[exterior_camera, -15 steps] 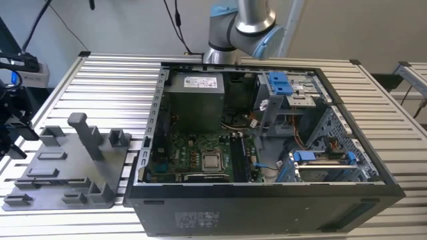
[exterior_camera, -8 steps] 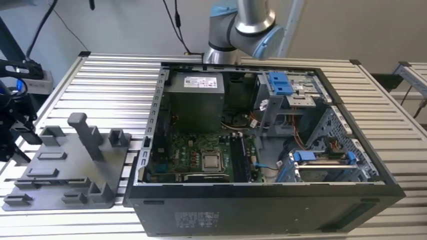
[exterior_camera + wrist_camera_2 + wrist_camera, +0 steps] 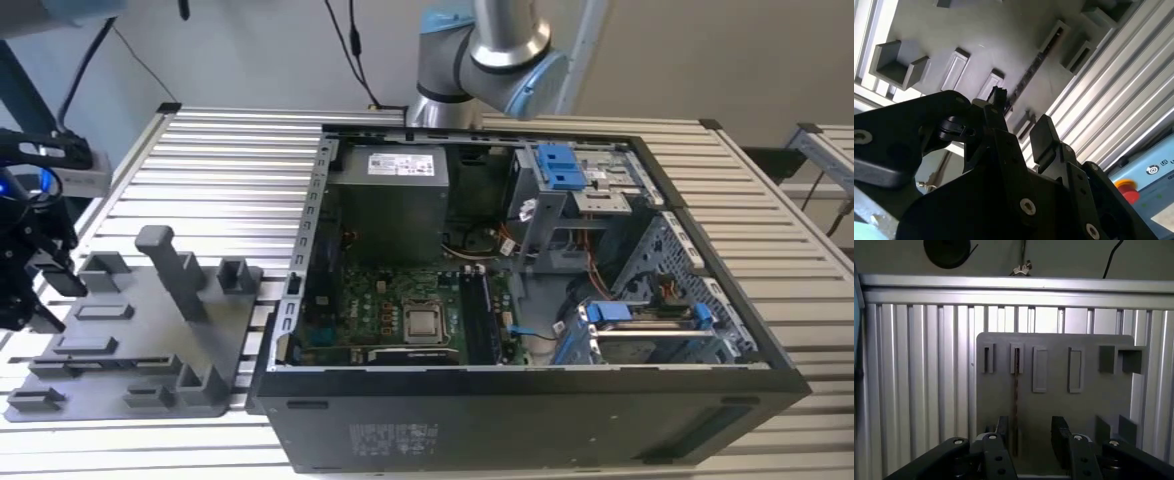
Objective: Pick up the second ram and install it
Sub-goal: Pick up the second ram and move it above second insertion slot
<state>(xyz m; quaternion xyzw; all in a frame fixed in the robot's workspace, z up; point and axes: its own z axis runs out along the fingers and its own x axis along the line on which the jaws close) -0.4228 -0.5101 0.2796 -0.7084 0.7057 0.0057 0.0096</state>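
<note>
One second ram (image 3: 1015, 390) is counted on one grey fixture plate (image 3: 1089, 405), alongside one gripper (image 3: 1030, 429) with two fingers (image 3: 1059, 432). Two slotted holders (image 3: 986, 359) and two framed rectangular pockets (image 3: 1040, 369) are tallied on the plate. In the exterior view, one tall grey post (image 3: 167, 265), one open computer case (image 3: 534, 420), one processor socket (image 3: 424, 323) and two robot arms (image 3: 501, 50) are counted. One red button (image 3: 1126, 188) is noted in the second wrist view.

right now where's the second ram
In the first wrist view the second ram stands on edge in a slot of the grey fixture plate, in line with the gap of the open gripper.
</note>
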